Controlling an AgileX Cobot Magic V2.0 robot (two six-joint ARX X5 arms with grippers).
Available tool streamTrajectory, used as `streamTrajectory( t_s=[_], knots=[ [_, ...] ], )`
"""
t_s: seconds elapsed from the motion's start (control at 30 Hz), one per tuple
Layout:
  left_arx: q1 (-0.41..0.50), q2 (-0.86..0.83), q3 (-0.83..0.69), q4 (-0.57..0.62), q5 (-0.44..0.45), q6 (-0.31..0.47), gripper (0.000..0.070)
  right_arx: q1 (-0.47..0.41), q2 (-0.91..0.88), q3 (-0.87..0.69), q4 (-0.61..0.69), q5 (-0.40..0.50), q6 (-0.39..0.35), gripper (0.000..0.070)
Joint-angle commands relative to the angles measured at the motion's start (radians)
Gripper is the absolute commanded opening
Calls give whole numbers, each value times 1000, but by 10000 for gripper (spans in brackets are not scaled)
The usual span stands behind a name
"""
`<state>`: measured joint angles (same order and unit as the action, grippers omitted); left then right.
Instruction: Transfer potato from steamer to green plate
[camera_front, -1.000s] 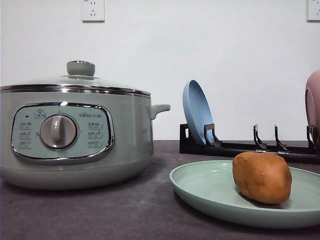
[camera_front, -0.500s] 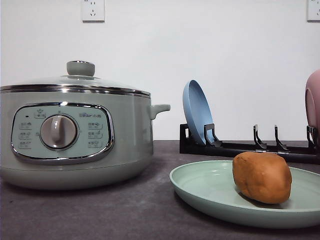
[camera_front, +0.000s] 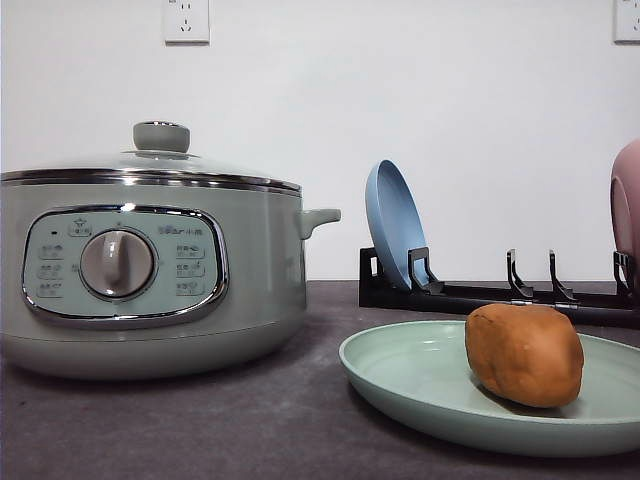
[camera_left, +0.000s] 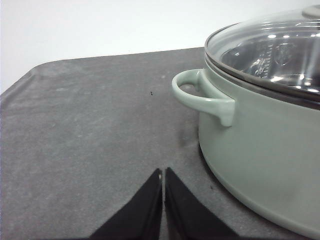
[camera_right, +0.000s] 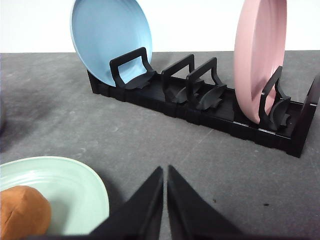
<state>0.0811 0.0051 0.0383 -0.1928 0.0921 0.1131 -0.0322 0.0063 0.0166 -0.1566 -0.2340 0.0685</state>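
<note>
Left gripper (camera_left: 163, 172): fingertips pressed together, holding nothing, poised over the dark grey table mat (camera_left: 90, 125) beside the steamer (camera_left: 260, 150), near its side handle (camera_left: 200, 97). Right gripper (camera_right: 165, 172): fingertips likewise pressed together and empty, above the mat between the green plate (camera_right: 75, 185) and the black dish rack (camera_right: 200, 102). The rack holds a blue plate (camera_right: 110, 37) and a pink plate (camera_right: 257, 55) upright at opposite ends. The potato (camera_front: 524, 354) lies on the green plate (camera_front: 420, 375), right of the steamer (camera_front: 150, 270), whose glass lid (camera_front: 150, 160) is in place.
</note>
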Motion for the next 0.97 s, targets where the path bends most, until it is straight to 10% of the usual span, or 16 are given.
streamTrajectory(
  t_s=[0.0, 0.93],
  knots=[
    [2, -2, -12, -17, 1, -5, 0, 2, -3, -5, -1, -1, 10, 0],
    [2, -2, -12, -17, 1, -5, 0, 2, -3, -5, -1, -1, 10, 0]
  ],
)
